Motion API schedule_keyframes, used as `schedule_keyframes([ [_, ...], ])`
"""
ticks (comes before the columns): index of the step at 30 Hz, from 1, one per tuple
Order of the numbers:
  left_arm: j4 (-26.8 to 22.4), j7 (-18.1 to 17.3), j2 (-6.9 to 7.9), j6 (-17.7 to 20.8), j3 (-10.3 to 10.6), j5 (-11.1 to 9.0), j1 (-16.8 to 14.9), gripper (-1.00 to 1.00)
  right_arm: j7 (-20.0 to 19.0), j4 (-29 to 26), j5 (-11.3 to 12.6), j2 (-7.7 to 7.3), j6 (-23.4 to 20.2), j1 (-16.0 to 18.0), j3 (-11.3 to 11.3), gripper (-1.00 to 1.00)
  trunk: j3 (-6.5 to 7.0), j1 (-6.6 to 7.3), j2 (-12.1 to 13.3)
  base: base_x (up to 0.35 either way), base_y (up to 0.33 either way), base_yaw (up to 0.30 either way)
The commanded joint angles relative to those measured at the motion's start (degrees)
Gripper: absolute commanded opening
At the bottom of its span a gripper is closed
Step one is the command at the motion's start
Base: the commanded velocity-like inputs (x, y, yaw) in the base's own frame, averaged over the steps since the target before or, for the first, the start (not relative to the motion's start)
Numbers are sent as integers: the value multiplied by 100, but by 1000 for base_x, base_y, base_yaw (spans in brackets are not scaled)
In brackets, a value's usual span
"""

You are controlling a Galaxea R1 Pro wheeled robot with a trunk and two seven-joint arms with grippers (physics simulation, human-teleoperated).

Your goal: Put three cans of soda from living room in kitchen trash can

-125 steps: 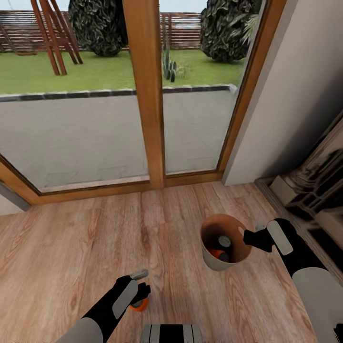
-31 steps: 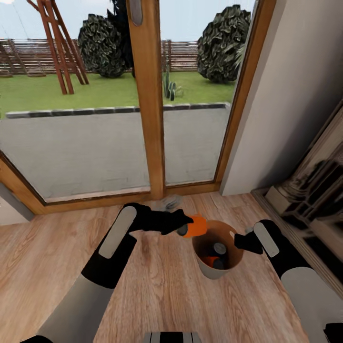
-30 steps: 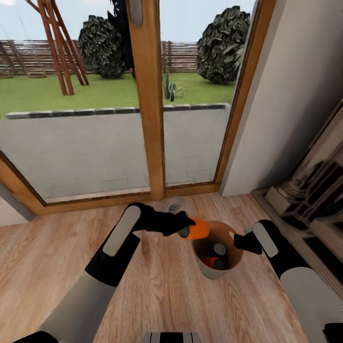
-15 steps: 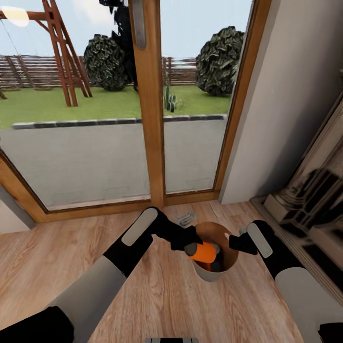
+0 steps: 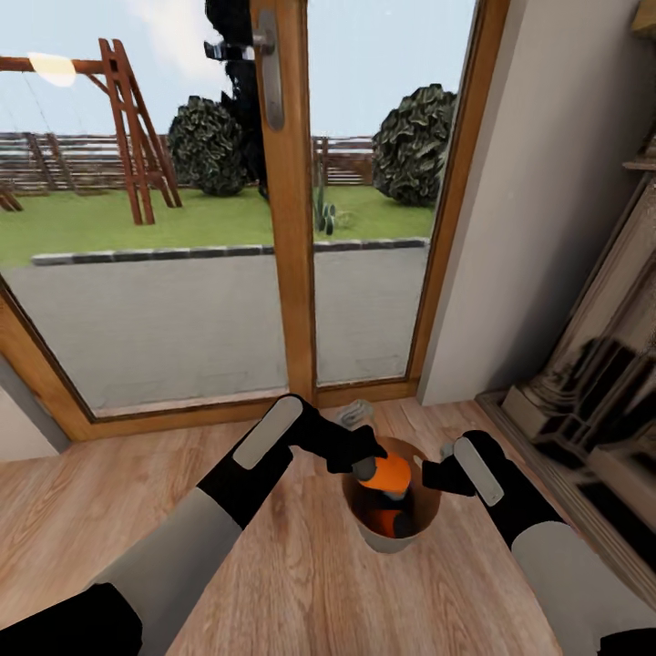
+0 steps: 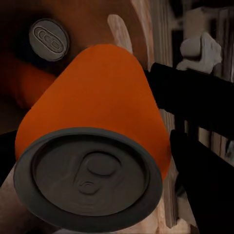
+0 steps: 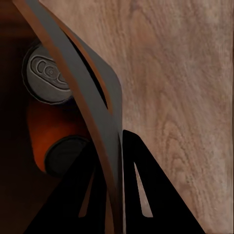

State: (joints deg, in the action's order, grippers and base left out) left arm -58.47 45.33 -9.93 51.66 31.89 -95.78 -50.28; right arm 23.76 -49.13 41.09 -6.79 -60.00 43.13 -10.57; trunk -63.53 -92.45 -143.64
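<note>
Looking from the head view, my left gripper (image 5: pixel 369 466) held the third can of soda (image 5: pixel 390 474), an orange one, on its side over the mouth of the tash can (image 5: pixel 390 538), so that a release would drop it inside. My right gripper (image 5: pixel 434 476) was at the bin's rim, apparently steadying it. The bin stood on the wood floor (image 5: pixel 273 583) near the glass doors (image 5: pixel 282 210), by the fireplace (image 5: pixel 592 392), so the trip to the kitchen remained.

From the left wrist view, my jaws pinched the orange can (image 6: pixel 102 126) across its body. Below it, another can's silvery top (image 6: pixel 50 39) lay inside the dark bin.

From the right wrist view, my jaws were pressed on the bin wall (image 7: pixel 83 92), one finger each side, probably; the angle was poor. Two cans lay inside: a silvery top (image 7: pixel 46 73) and an orange can (image 7: pixel 53 136).
</note>
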Motion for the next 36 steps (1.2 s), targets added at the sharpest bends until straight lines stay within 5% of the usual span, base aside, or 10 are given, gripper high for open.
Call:
schedule_keyframes([
  [1, 12, 20, 2, 4, 3, 55, 0, -100, -44, -28, 140, 6, 0, -3, -62, -100, 24, 3, 1, 0, 0, 0],
  [13, 670, 64, 17, -24, 280, 379, -112, -100, -47, -378, 152, -19, 0, -113, -168, -100, 268, 31, 16, 0, 0, 0],
  [14, 692, 59, 20, -29, 281, 438, -112, 100, -47, -407, 153, -19, 0, -125, -170, -100, 268, 31, 16, 0, 0, 0],
  [17, 725, -10, 12, -81, 282, 885, -110, 100, -47, -453, 153, -20, 0, -142, -170, -100, 268, 31, 16, 0, 0, 0],
  [26, 272, -230, 103, -597, 279, 1092, 21, 100, -47, -466, 157, -24, 0, -150, -166, -100, 268, 31, 16, 0, 0, 0],
  [27, -32, -236, 181, -719, 269, 1106, 152, 100, -47, -466, 159, -24, 0, -152, -165, -100, 268, 31, 16, 0, 0, 0],
  [29, -1251, -231, 646, -1054, 117, 1327, 680, 100, -47, -446, 174, -29, 0, -153, -162, -100, 268, 31, 16, -5, 7, 0],
  [31, -2187, -235, 1098, -1306, -292, 1549, 1179, 100, -57, -412, 178, -26, 0, -148, -149, -100, 268, 31, 16, -86, 116, 0],
  [34, -2576, -239, 1397, -1363, -915, 1641, 1635, 100, -63, -371, 180, -24, 0, -141, -120, -100, 268, 31, 16, -181, 199, 0],
  [36, -2662, -295, 1773, -1380, -1356, 1657, 2088, 100, -68, -211, 180, -24, 0, -139, -100, -100, 268, 31, 16, -150, 173, 0],
])
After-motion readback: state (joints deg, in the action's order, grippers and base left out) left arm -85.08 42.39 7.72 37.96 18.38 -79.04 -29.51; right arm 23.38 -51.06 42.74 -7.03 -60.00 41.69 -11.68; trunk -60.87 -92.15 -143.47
